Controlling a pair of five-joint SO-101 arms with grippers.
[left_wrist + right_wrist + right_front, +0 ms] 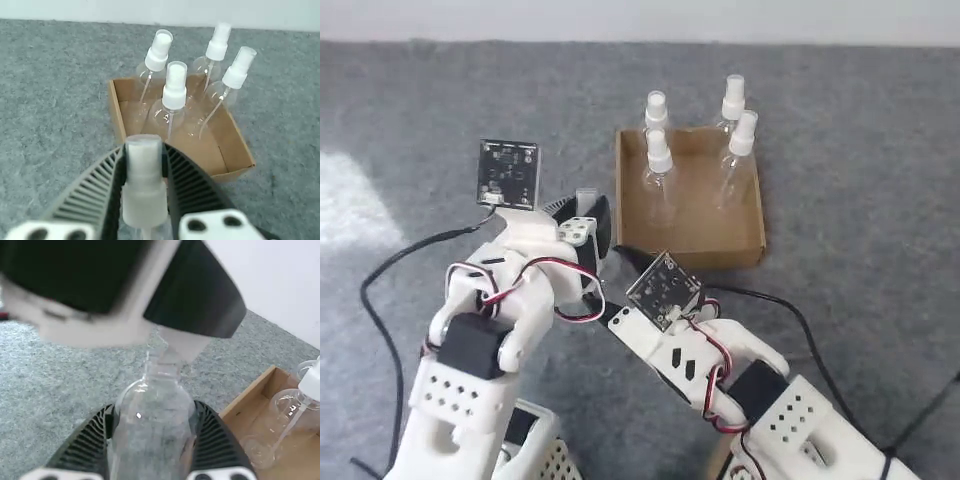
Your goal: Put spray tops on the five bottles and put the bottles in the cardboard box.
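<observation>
Looking down over a grey bench (860,150), the high view has two white robot arms meeting in the lower half of the frame, just left of a shallow cardboard box (690,255) in the upper middle. Four clear bottles (660,180), each with a white spray top on, stand upright in the far half of the box.

In the left wrist view, the left gripper (144,150) sits at lower centre, its black ribbed jaws pinching the fifth spray top (144,185) by its sides. In the right wrist view, the right gripper (154,415) at the bottom of the frame has its jaws pinching the round body of the last bottle (152,440), held outside the box. The white top meets the bottle's neck near the frame's centre; whether it is seated cannot be told.

Risks, as a judgement: the top looks slightly off the neck's line, so pressing or turning could seat it crooked or jam it. The bottle is smooth and round, so it may spin or slip in the jaws under that force. Later, lowering it into the box could knock over the standing bottles.
</observation>
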